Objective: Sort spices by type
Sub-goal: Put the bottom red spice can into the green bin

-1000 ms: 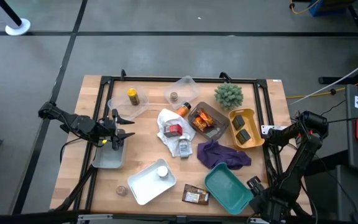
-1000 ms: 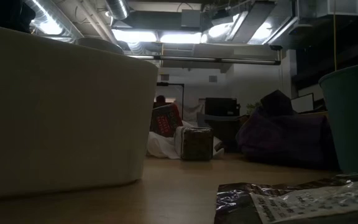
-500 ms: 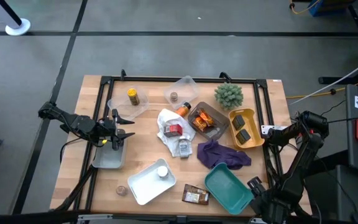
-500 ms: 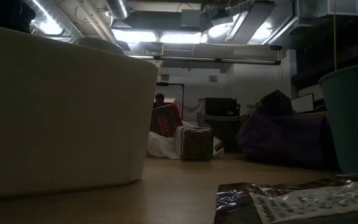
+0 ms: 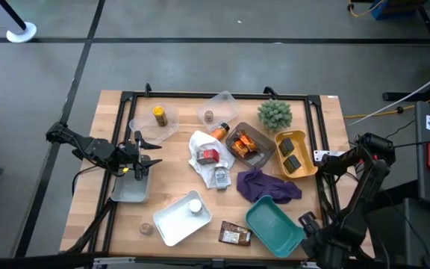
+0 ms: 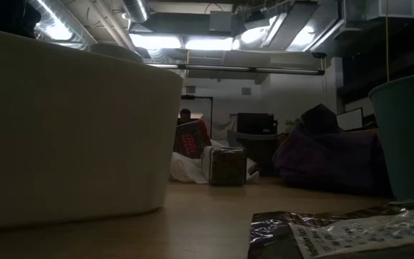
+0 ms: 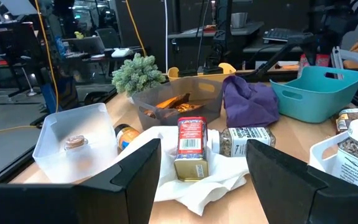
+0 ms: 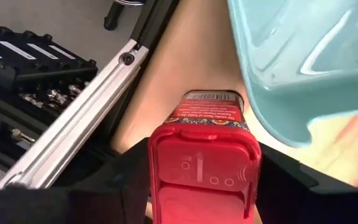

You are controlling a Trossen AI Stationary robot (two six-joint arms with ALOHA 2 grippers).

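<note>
- A wooden desk [image 5: 178,168] is carrying trays, cloths and scattered spices.
- The left tool [image 5: 149,159] is hovering released over a grey tray [image 5: 131,188].
- The right tool [image 5: 306,221] is clenching a red-capped spice box [image 8: 205,163] beside the teal tray [image 5: 273,225].
- Only the right wrist view is showing that box.

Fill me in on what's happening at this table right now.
A two-armed robot is sorting spices. The right claw, at the table's near right corner beside the teal tray, is shut on a red-capped spice box. The left claw hovers open above the grey tray on the left. Another red spice box lies on the white cloth mid-table.
</note>
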